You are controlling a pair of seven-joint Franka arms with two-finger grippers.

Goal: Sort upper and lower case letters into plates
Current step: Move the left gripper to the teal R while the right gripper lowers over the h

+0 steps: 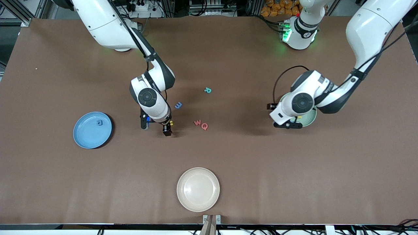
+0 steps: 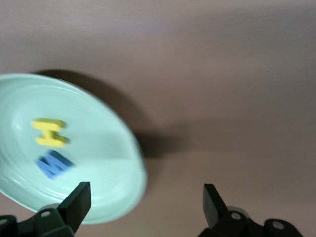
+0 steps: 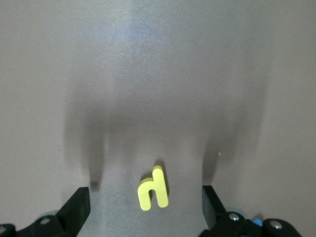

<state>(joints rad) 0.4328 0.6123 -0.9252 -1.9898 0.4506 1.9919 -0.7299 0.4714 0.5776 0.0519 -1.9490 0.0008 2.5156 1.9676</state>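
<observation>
The mint green plate (image 1: 309, 118) lies toward the left arm's end of the table, mostly covered by that arm. It (image 2: 106, 148) holds a yellow H (image 2: 49, 133) and a blue M (image 2: 53, 164). My left gripper (image 2: 145, 195) hangs open and empty over the plate's rim and the bare table beside it (image 1: 283, 118). The sky blue plate (image 1: 88, 135) holds a blue lowercase a (image 1: 99, 122). My right gripper (image 3: 145, 197) is open low over the table (image 1: 155, 128), with a yellow lowercase h (image 3: 153, 190) lying flat between its fingers, untouched.
Loose letters lie mid-table: a blue one (image 1: 178, 105), a teal R (image 1: 207, 90), a red w (image 1: 197, 122) and a red Q (image 1: 204, 126). A cream-white plate (image 1: 198, 189) sits near the table's front edge.
</observation>
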